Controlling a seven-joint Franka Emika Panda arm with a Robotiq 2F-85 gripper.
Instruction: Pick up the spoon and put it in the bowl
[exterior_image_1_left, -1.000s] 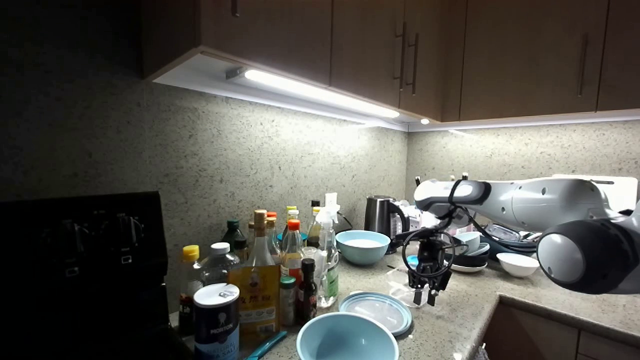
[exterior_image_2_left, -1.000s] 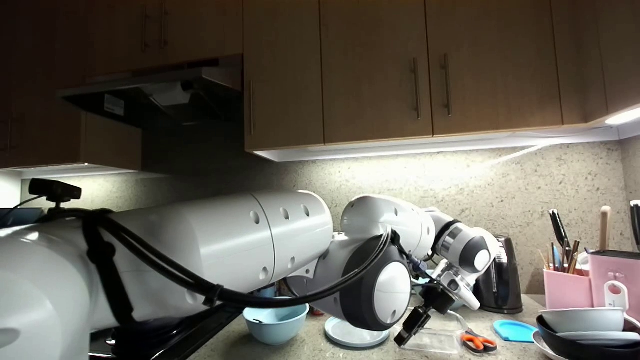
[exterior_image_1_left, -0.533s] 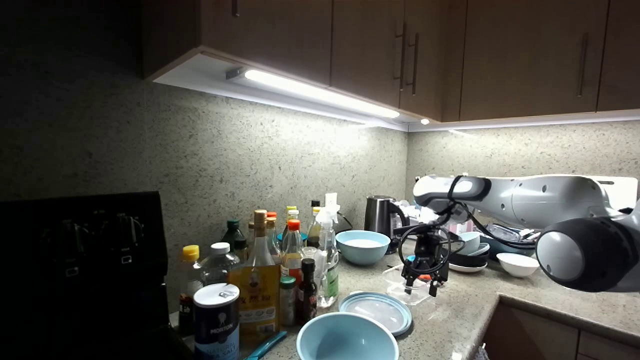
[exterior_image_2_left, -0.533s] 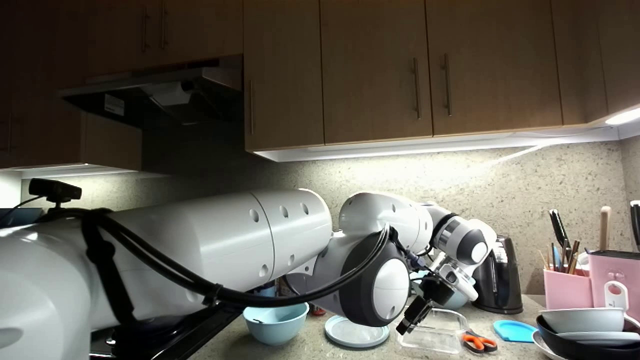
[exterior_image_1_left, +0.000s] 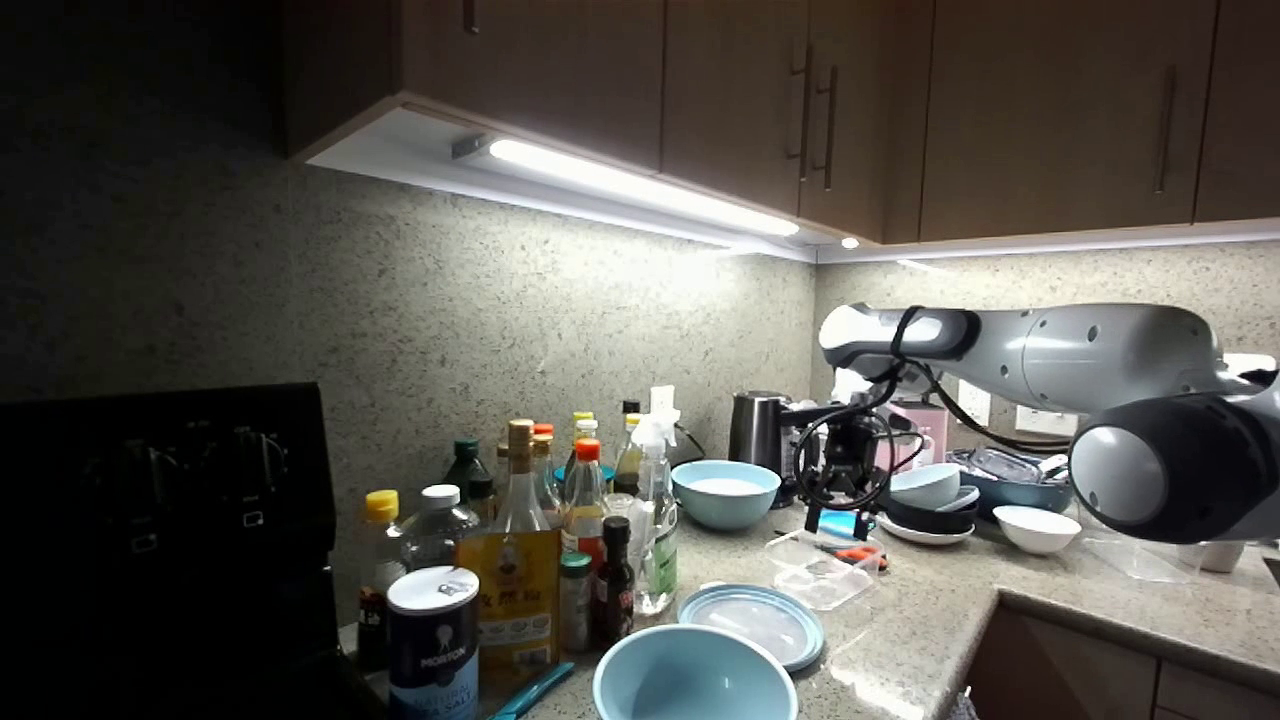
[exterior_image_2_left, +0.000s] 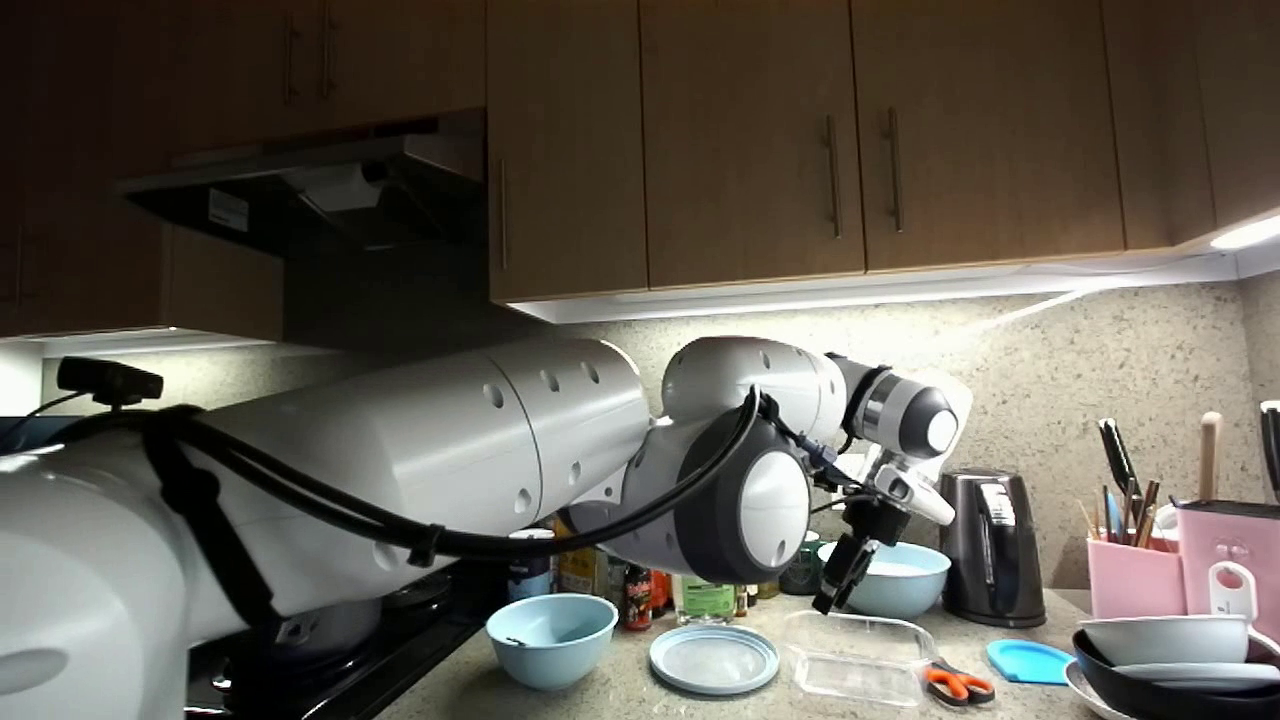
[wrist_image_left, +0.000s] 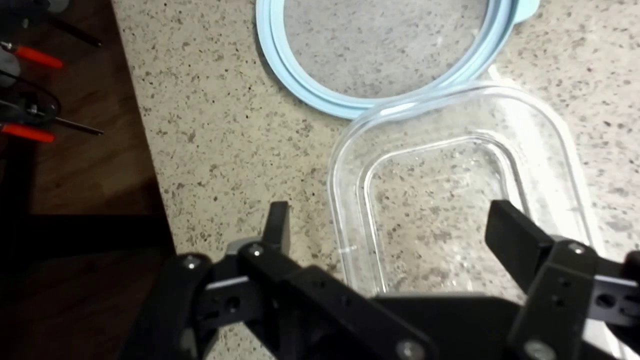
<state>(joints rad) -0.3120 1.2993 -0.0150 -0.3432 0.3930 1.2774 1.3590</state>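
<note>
light strip (exterior_image_1_left: 644, 188): bright | stove panel (exterior_image_1_left: 200, 580): near-black | countertop (exterior_image_1_left: 910, 620): glare | upper cupboards (exterior_image_1_left: 735, 100): dim

1. The bowl (exterior_image_2_left: 552, 668) just beside the round lid (exterior_image_2_left: 713, 658) is plain pale teal-blue, inside and out.
2. That lid has a light-blue ring around a see-through, greyish middle.
3. The kettle-side bowl (exterior_image_2_left: 897, 592) is light blue too; the kettle (exterior_image_2_left: 993, 560) is dark and silvery.
4. The box (wrist_image_left: 352, 190) is clear and colourless.
5. The bench (wrist_image_left: 215, 165) is beige, speckled brown and dark grey; the wall (exterior_image_1_left: 500, 300) behind is mottled beige-grey.
6. The arm (exterior_image_2_left: 440, 450) is white with dark grey caps; the end effector (wrist_image_left: 389, 215) is mostly black.
7. The scissors (exterior_image_2_left: 960, 685) have orange handles.
8. The utensil holder (exterior_image_2_left: 1135, 582) and knife block (exterior_image_2_left: 1225, 545) are pink.
9. The salt canister (exterior_image_1_left: 433, 645) is navy and pale blue, topped in white.
</note>
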